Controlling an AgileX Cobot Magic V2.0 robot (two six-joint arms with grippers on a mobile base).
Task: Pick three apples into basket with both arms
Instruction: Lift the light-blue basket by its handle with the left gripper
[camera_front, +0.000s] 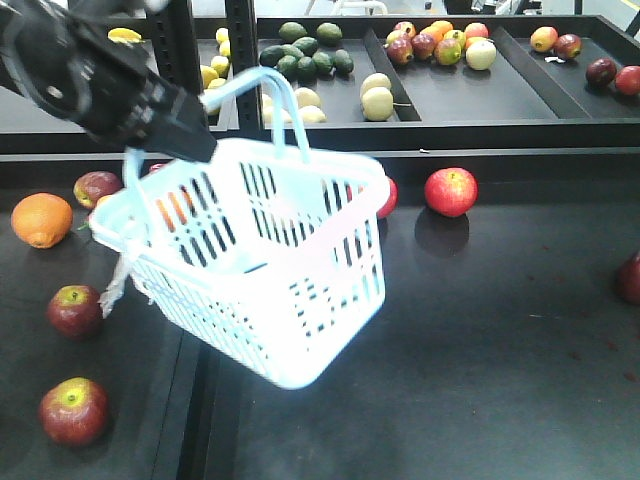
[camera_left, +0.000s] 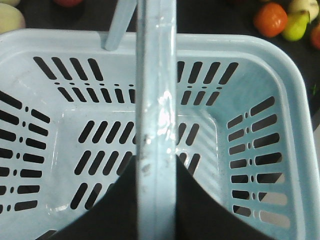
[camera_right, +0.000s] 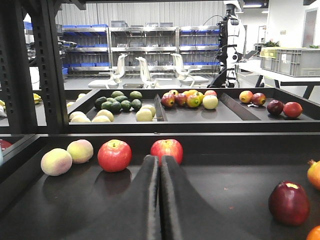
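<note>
Basket (camera_front: 330, 290) hangs tilted, empty, handle (camera_left: 157, 125) gripped by left tool (camera_front: 195, 138); right tool (camera_right: 160, 162) clenched, empty. Likely carrying step; next, right opens, reaches apple (camera_front: 451, 191) right of basket.

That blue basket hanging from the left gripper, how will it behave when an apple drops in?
Held by one handle and tilted, the basket will probably swing and tip further. Its thin slotted plastic looks light, maybe flexible. It looks empty, so anything dropped in would likely roll to the low corner.
</note>
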